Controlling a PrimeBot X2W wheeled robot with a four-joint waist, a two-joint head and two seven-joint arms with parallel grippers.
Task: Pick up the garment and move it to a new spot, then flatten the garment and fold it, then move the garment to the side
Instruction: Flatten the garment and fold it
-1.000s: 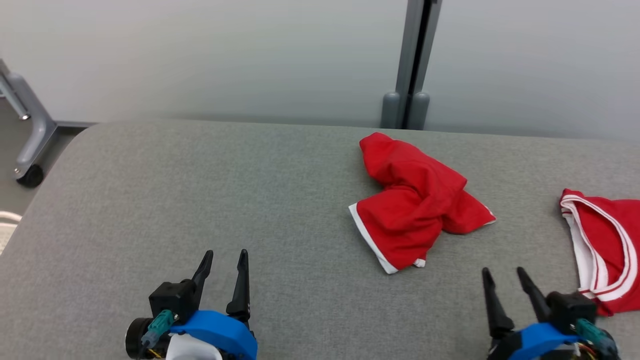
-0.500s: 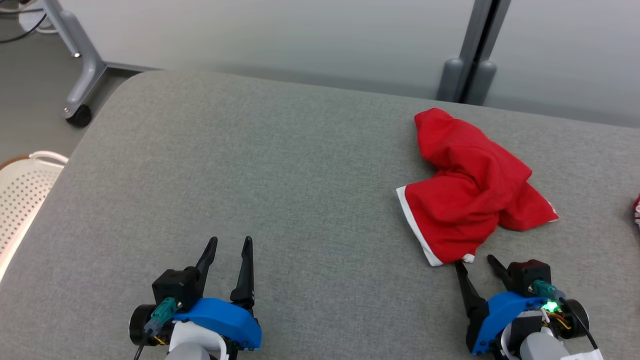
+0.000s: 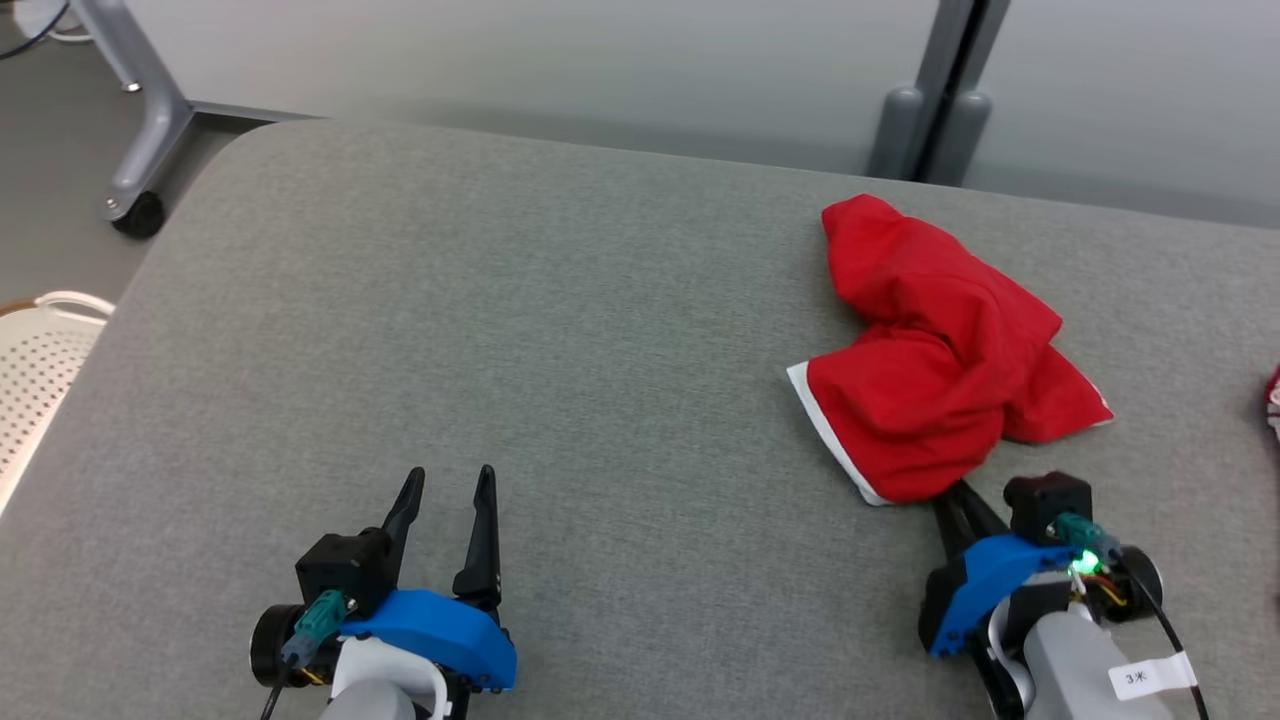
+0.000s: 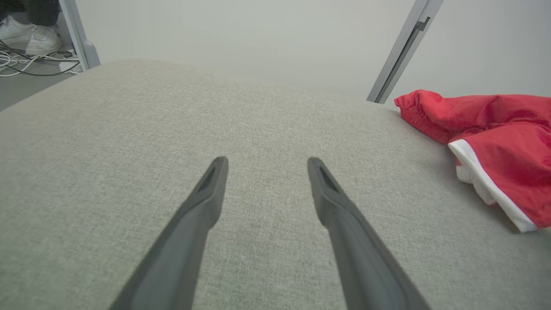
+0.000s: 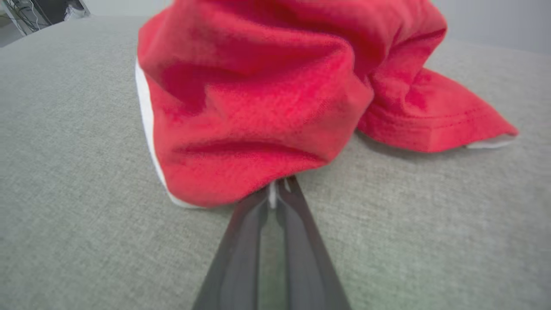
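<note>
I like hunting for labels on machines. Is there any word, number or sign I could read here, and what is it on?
"3", followed by a mark too small to read: on the white tag attached to the right arm's black cable.
Red garment: no writing or logo to be seen.

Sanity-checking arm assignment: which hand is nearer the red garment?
Right. The right hand is shut on the near edge of the red garment, fingertips tucked under the cloth. The left hand sits open over the grey surface, well off to the garment's left, apart from it.
</note>
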